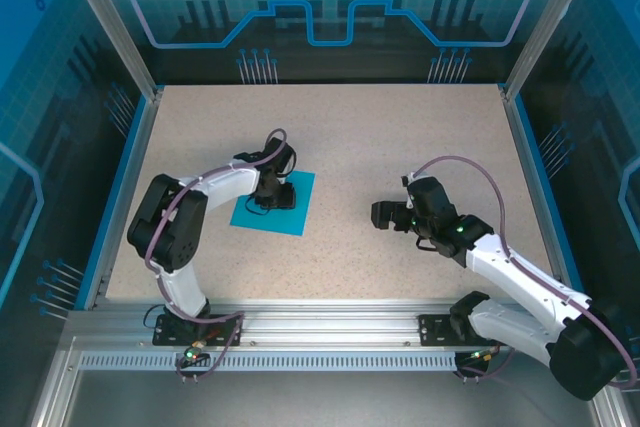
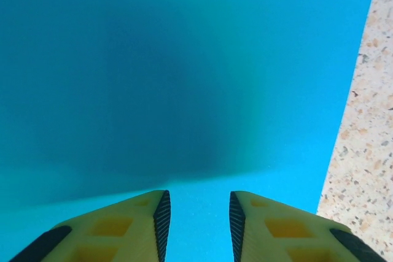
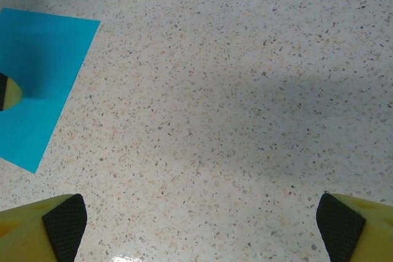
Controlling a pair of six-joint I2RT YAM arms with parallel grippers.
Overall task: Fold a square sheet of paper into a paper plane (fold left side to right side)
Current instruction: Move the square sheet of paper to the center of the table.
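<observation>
So the square sheet of paper (image 1: 286,220) is laid flat on the speckled surface (image 1: 400,137), a bit left of the middle and turned slightly askew to the surface's edges. The left pincer (image 1: 280,193) is hung right over it, pointed down at the sheet. In the left wrist view its yellow fingers (image 2: 123,225) are held only a little apart, with teal paper seen in the gap and nothing gripped. Whether the tips are actually touching the paper can't be told tbh. The right pincer (image 1: 384,214) is held well apart from the sheet over bare surface, spread wide open, and a corner of the sheet is caught at the left of its wrist view.
</observation>
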